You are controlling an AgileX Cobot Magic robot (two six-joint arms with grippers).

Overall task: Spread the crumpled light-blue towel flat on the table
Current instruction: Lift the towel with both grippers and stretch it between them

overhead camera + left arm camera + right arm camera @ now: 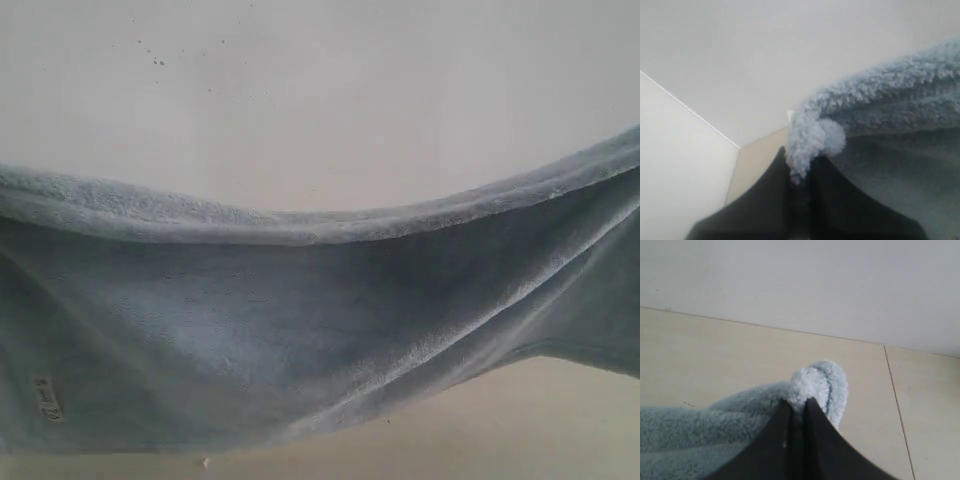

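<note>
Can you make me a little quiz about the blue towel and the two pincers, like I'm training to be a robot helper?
1. True or false: the towel lies spread flat on the table.
2. What is the left pincer shut on? A) a cup B) a bunch of towel C) nothing
3. Fill in: in the exterior view, the small white label sits near the towel's lower ___ corner.

Key:
1. False. It hangs held up at both ends and sags in the middle.
2. B. The right pincer pinches towel too.
3. Left.
</note>
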